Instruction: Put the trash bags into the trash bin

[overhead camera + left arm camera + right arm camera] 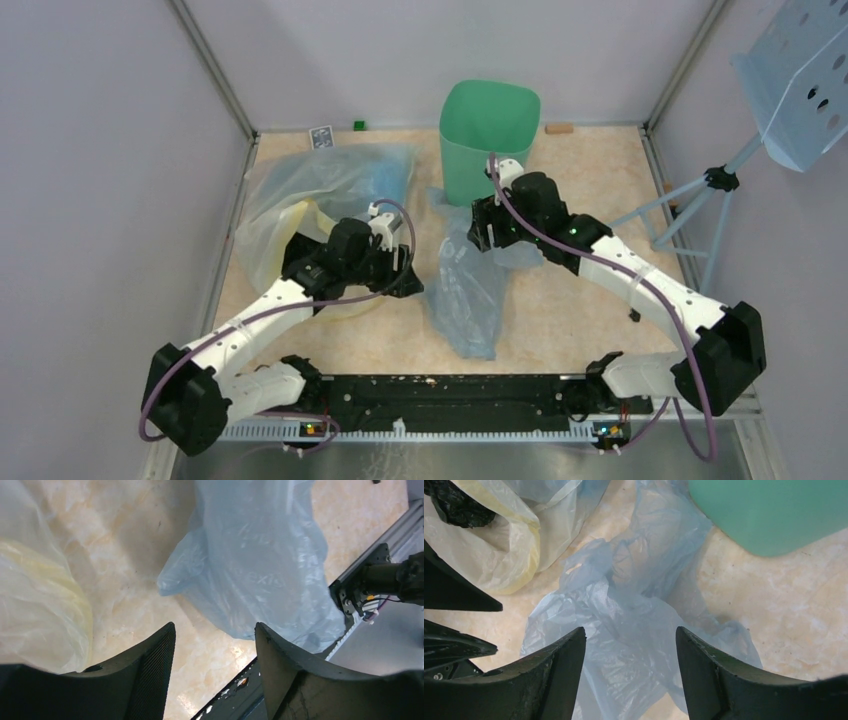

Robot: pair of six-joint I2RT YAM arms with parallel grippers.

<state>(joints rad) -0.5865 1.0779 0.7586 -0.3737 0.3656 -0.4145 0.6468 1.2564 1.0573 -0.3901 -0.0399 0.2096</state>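
A crinkly light-blue trash bag (pixel 468 290) lies flat on the table's middle, its far end reaching the foot of the mint-green trash bin (pixel 488 140), which stands upright at the back. My right gripper (pixel 487 226) is open and empty high above the bag's far part; the bag (pixel 634 625) lies below its spread jaws and the bin (pixel 774 510) sits at the upper right. My left gripper (pixel 405 275) is open and empty beside the bag's left edge; the bag (pixel 260 565) shows ahead of its jaws.
A bigger clear bag with yellow tint (pixel 300 200) lies at the back left, partly under my left arm. A blue perforated stand (pixel 800 80) on a tripod is at the far right. A small card (pixel 320 137), a green block (pixel 358 125) and a wooden block (pixel 559 128) lie by the back wall.
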